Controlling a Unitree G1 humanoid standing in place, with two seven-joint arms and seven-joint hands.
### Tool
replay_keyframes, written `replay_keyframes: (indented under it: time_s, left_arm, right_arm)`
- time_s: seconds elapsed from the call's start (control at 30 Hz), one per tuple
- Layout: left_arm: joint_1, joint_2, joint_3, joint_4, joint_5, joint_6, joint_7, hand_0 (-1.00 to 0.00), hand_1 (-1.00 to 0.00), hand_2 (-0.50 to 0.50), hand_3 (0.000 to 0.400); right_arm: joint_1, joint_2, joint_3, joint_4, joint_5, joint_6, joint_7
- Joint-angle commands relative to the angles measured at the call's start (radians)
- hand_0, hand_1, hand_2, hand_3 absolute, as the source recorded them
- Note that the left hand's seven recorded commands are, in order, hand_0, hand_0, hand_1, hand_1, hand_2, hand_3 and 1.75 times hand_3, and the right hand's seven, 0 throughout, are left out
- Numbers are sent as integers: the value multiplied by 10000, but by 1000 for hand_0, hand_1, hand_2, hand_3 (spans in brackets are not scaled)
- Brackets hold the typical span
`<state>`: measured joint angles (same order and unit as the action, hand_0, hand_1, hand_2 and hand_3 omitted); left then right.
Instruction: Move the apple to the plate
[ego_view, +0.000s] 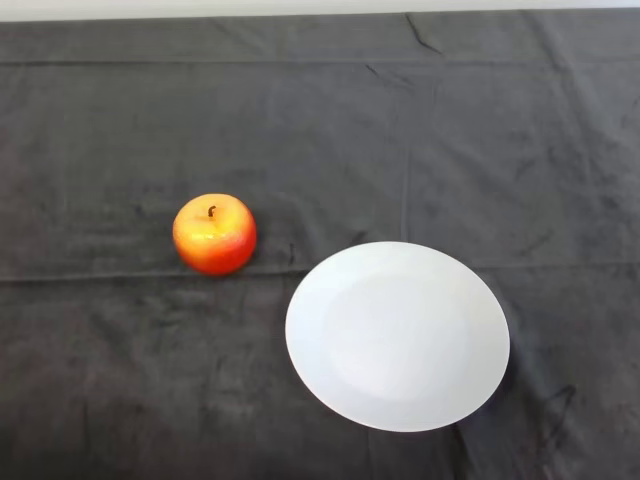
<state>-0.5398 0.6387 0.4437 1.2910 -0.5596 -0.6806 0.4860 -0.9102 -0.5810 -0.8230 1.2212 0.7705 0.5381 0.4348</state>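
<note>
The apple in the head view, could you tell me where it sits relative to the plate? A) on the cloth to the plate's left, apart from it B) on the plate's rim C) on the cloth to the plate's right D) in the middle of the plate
A: the apple rests stem-up on the dark cloth, left of the white plate and slightly farther back, with a strip of cloth between them.

Creased dark cloth (300, 120) over table.
</note>
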Motion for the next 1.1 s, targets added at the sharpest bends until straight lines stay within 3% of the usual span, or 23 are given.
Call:
replay_keyframes:
  time_s: [0.03, 0.3, 0.43, 0.53, 0.83, 1.1]
  left_arm:
    - [-75, 197, -78, -602, 397, 14, -74, 0, 0, 0, 0]
    - [-932, -97, -638, -722, 1233, 120, 339, 0, 0, 0, 0]
    - [-1492, -736, -1325, -990, 1962, -71, 394, 0, 0, 0, 0]
    - [-1706, -1392, -1929, -1246, 2529, -374, 111, 0, 0, 0, 0]
    - [-1920, -3015, -3513, -1655, 3644, -1061, -1956, 0, 0, 0, 0]
    - [-1943, -3820, -4394, -1554, 3800, -1316, -4226, 0, 0, 0, 0]
  right_arm:
    - [363, -205, -60, 143, 71, -70, 27]
    - [365, -203, -60, 138, 71, -70, 26]
    - [366, -201, -59, 134, 71, -70, 25]
    - [368, -199, -59, 130, 71, -71, 23]
    - [378, -187, -56, 107, 71, -73, 17]
    - [386, -178, -53, 86, 71, -74, 10]
